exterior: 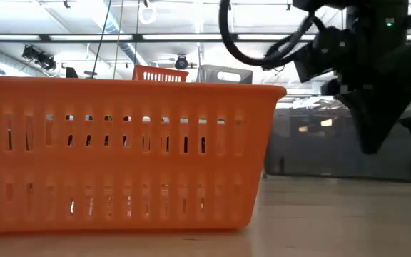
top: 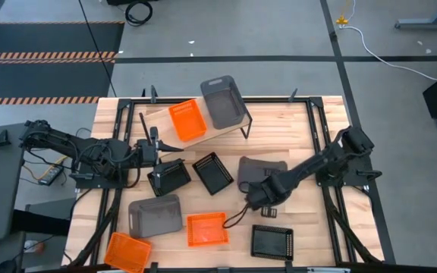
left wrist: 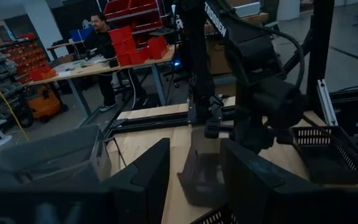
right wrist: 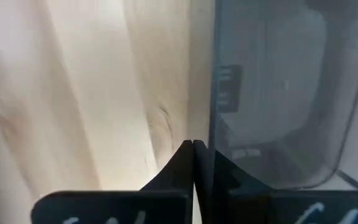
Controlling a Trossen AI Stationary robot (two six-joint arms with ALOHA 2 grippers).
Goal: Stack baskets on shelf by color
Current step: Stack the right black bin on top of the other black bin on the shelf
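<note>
The right gripper (right wrist: 193,144) has its fingertips pressed together beside a dark-grey bin (right wrist: 278,93), while the left gripper (left wrist: 194,180) is partly open.

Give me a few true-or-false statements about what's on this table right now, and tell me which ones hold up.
1. An orange basket and a grey bin sit on the shelf. True.
2. The right gripper hangs over the shelf. False: it is at the edge of a grey bin out on the table, its fingers shut beside that bin's wall.
3. Three black baskets lie on the table. True.
4. The left gripper holds an orange basket. False: its fingers are open, high above the table.
5. All orange baskets are on the shelf. False: two lie near the table's front edge.
</note>
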